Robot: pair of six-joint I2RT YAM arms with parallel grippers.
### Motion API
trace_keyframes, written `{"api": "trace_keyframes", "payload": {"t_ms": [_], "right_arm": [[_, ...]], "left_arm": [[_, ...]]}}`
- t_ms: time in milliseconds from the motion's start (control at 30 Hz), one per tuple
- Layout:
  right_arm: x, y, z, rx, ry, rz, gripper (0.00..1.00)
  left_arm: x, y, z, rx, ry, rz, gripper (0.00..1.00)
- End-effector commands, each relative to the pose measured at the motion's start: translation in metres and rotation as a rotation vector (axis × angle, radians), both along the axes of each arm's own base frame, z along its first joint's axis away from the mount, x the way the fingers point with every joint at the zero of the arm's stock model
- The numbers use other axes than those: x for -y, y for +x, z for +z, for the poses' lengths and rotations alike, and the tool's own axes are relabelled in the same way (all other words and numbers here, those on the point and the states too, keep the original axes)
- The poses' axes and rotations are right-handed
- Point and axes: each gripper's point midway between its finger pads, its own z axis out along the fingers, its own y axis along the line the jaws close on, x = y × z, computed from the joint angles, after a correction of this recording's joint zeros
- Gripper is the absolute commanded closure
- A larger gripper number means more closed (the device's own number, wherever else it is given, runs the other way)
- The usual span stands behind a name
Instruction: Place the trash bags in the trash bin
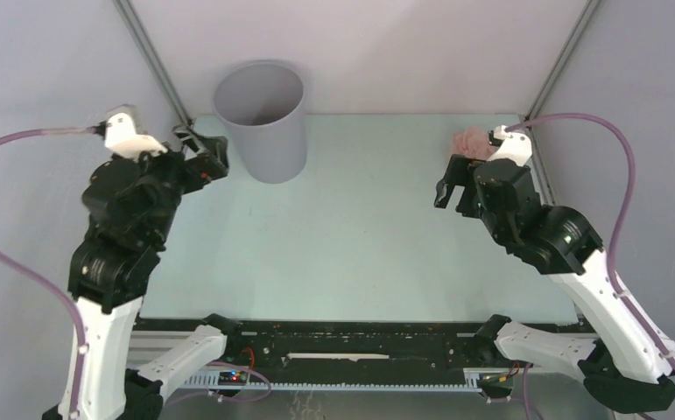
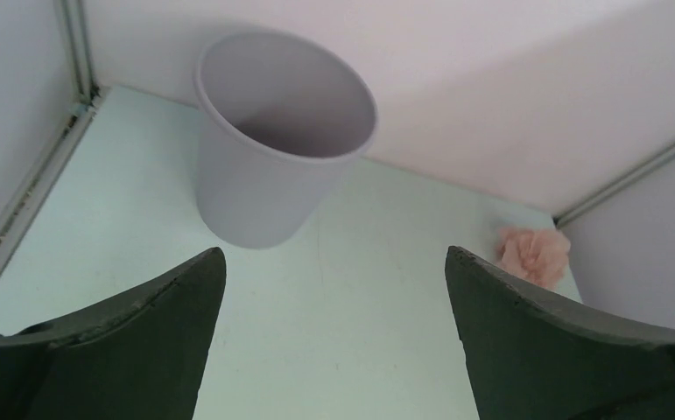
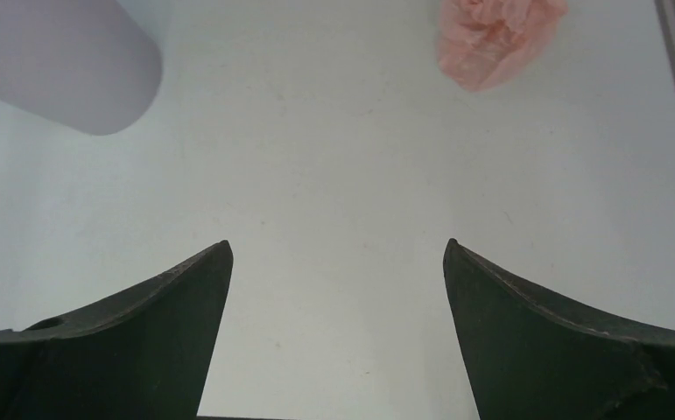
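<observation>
- Holding the left end effector (image 1: 204, 150) above the left side of the bench (image 1: 342, 254), jaws standing wide apart and clamping nothing.
- Aiming that end effector across the bench, with the bin straight ahead in the left wrist view and the pink bundle far off at the right.
- Showing the grey trash bin (image 1: 262, 122) standing upright at the far edge of the bench, left of centre, just beside the left end effector but not touching it, its round mouth facing up.
- Showing bare pale-green bench surface between the bin and the right arm.
- Holding the right end effector (image 1: 454, 185) above the right side of the bench, jaws spread wide apart and gripping nothing.
- Showing the pale-pink trash bag (image 3: 495, 35) lying crumpled into a small bundle on the bench near the far right corner, outside the bin and well apart from it, beyond the right end effector and untouched, partly hidden behind the right wrist in the top view.
</observation>
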Motion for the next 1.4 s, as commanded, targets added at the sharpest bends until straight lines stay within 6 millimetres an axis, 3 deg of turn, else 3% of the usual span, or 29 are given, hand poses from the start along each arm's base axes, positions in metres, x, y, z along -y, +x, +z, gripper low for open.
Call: {"api": "trace_keyframes", "payload": {"t_ms": [0, 200, 433, 633, 767, 833, 1033, 1233, 1367], "right_arm": [[0.007, 0.017, -0.009, -0.02, -0.025, -0.059, 0.01], [0.016, 0.052, -0.034, -0.115, 0.005, -0.083, 0.0], [0.048, 0.104, -0.06, -0.162, -0.007, -0.196, 0.0], [0.1, 0.151, -0.1, -0.243, 0.018, -0.357, 0.01], [0.143, 0.181, -0.134, -0.324, 0.093, -0.451, 0.04], [0.155, 0.198, -0.146, -0.348, 0.126, -0.452, 0.05], [0.145, 0.259, -0.168, -0.408, 0.31, -0.287, 0.09], [0.143, 0.294, -0.176, -0.425, 0.371, -0.258, 0.11], [0.143, 0.309, -0.194, -0.44, 0.375, -0.261, 0.14]], "left_arm": [[0.027, 0.027, -0.015, -0.038, -0.002, -0.064, 0.0], [0.056, 0.048, -0.037, -0.098, 0.019, -0.158, 0.0], [0.076, 0.064, -0.059, -0.135, 0.026, -0.219, 0.0], [0.084, 0.071, -0.068, -0.148, 0.071, -0.261, 0.0], [0.082, 0.074, -0.064, -0.134, 0.118, -0.258, 0.0], [0.081, 0.076, -0.061, -0.129, 0.137, -0.256, 0.0], [0.083, 0.082, -0.059, -0.128, 0.157, -0.257, 0.0], [0.086, 0.09, -0.06, -0.13, 0.179, -0.266, 0.0], [0.089, 0.094, -0.061, -0.128, 0.187, -0.276, 0.0]]}}
